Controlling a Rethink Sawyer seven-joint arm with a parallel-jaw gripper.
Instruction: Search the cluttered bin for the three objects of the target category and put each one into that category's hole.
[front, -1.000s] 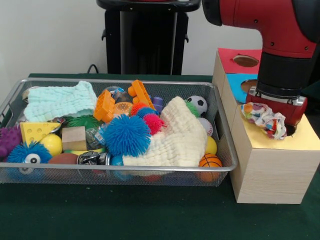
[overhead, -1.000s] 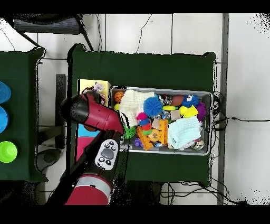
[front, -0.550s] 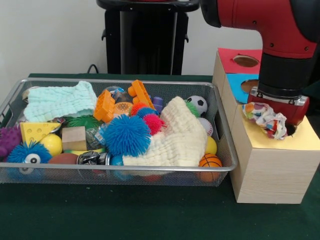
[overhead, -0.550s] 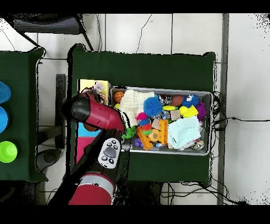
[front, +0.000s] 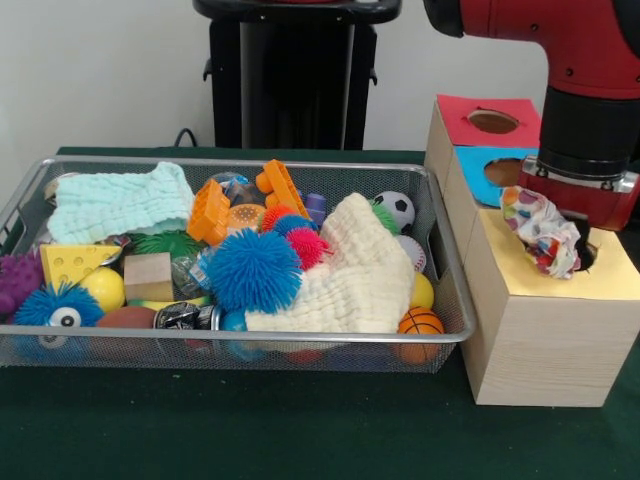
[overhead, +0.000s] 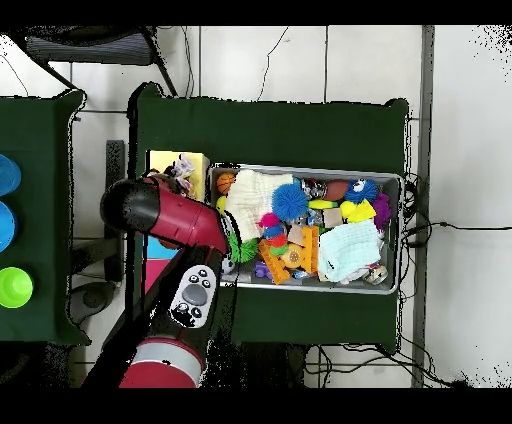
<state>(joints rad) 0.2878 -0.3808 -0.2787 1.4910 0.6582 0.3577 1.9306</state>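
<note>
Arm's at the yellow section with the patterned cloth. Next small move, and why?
Probably lower a little and release. In the front view the patterned cloth hangs under the arm's wrist, right at the dark hole in the yellow top of the wooden box, but most of it is above the rim. The gripper itself is hidden behind the cloth, so confirm alignment first.
</note>
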